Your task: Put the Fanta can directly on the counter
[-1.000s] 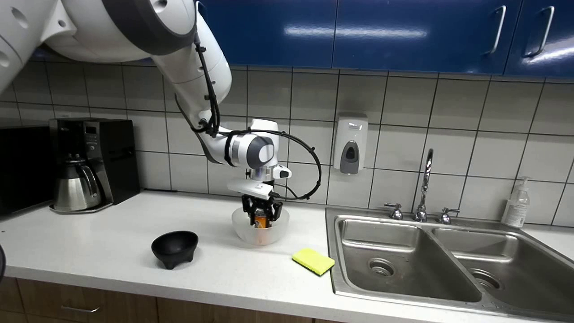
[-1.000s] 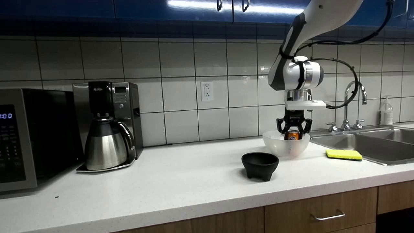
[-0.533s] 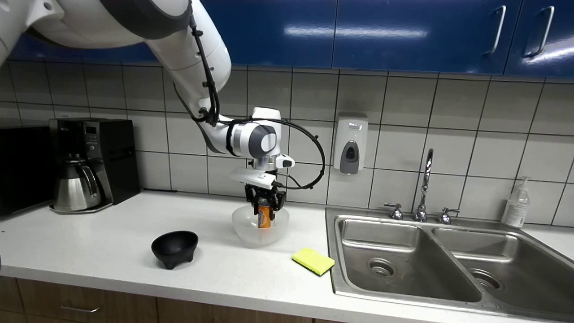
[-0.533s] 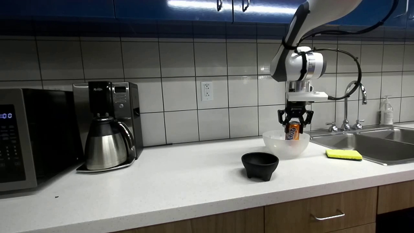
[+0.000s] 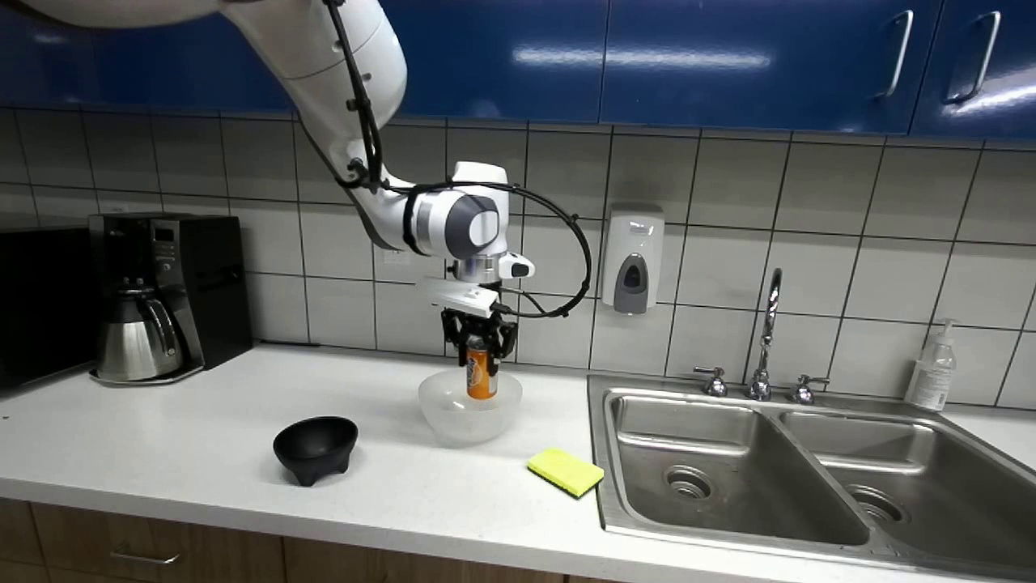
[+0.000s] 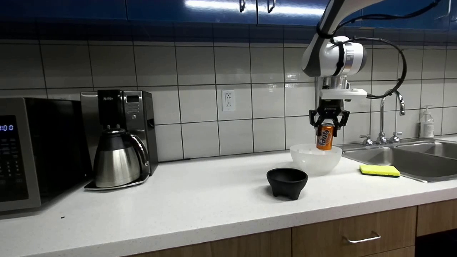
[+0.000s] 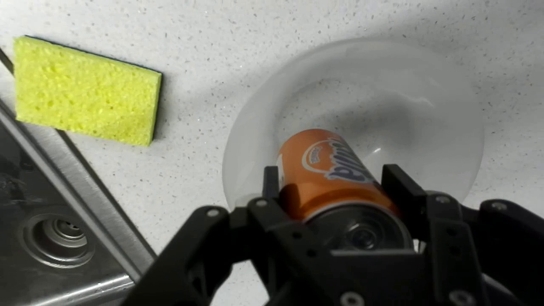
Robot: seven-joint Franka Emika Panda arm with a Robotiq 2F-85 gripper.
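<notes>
White counter (image 6: 200,200) stretches beneath the gripper (image 6: 326,132), which clasps the Fanta can (image 6: 325,137) and holds it over the cloudy bowl (image 6: 314,162) just below, with the black bowl (image 6: 287,182) and the yellow sponge (image 6: 380,170) lower down to either side

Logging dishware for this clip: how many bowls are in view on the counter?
2: a black bowl, and a translucent bowl nearer the sink, the can held at its mouth.
</notes>
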